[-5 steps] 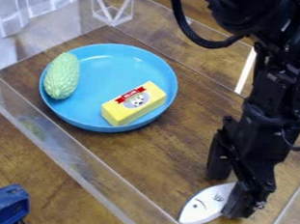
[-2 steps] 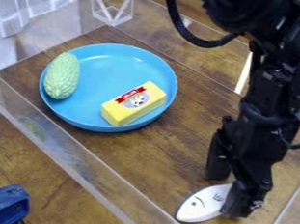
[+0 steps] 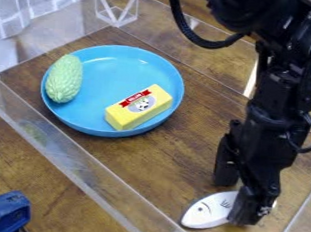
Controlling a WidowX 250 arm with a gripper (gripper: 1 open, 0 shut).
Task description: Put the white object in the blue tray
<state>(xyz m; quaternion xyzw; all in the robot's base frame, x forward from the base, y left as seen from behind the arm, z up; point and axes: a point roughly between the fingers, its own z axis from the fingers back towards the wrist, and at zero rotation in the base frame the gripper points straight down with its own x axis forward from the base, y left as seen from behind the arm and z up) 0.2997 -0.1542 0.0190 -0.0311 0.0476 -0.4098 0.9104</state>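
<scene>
A: Position of the white object (image 3: 216, 209)?

B: Flat on the wooden table (image 3: 128, 166), near the front right edge, just inside the clear acrylic wall (image 3: 62, 147); pointed end toward the lower left, tail end hidden behind the black fingers; small dark marks visible on its face.

A: Gripper (image 3: 246, 191) state?

B: Pointing straight down over the tail end of the white piece; jaws spread wide, one finger on each side; low at the table surface; cannot tell whether either finger touches the piece; it is not lifted.

A: Blue tray (image 3: 84, 120)?

B: Round, shallow, raised rim; sits at the left of the table, well apart from the white piece; holds a green textured oval object (image 3: 63, 77) at its left rim and a yellow rectangular block (image 3: 137, 107) with a red-and-white label nearer its right side; the two are apart from each other.
</scene>
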